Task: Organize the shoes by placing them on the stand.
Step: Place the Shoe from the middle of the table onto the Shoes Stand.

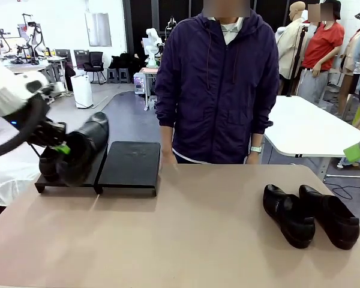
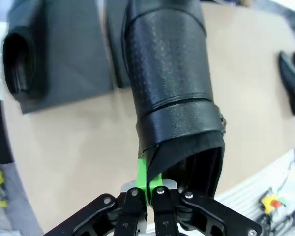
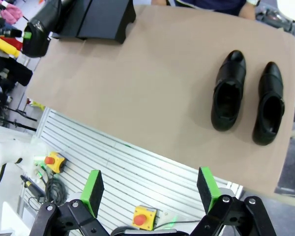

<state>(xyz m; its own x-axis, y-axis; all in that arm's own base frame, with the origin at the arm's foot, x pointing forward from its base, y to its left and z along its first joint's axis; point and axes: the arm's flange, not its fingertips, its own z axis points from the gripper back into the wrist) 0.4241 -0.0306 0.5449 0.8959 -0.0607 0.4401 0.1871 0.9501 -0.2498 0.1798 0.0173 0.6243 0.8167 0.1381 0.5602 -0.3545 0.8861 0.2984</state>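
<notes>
My left gripper (image 1: 57,146) is shut on the heel rim of a black shoe (image 1: 87,144), which hangs tilted with its toe up over the left part of the black stand (image 1: 132,161). In the left wrist view the green pads (image 2: 143,173) pinch the rim of that shoe (image 2: 167,83). A second shoe (image 1: 48,162) lies on the stand's far left end (image 2: 73,64). A pair of shoes (image 1: 288,215) (image 1: 331,217) sits on the table at the right. In its wrist view, my right gripper (image 3: 150,189) is open and empty, high above the table's near edge, with that pair (image 3: 228,93) (image 3: 269,105) below it.
A person in a dark purple jacket (image 1: 219,78) stands at the far edge of the tan table (image 1: 186,228), hands by the edge. The stand's right half is bare. Red stop buttons (image 3: 140,216) lie on the slatted metal bench by the table's near edge.
</notes>
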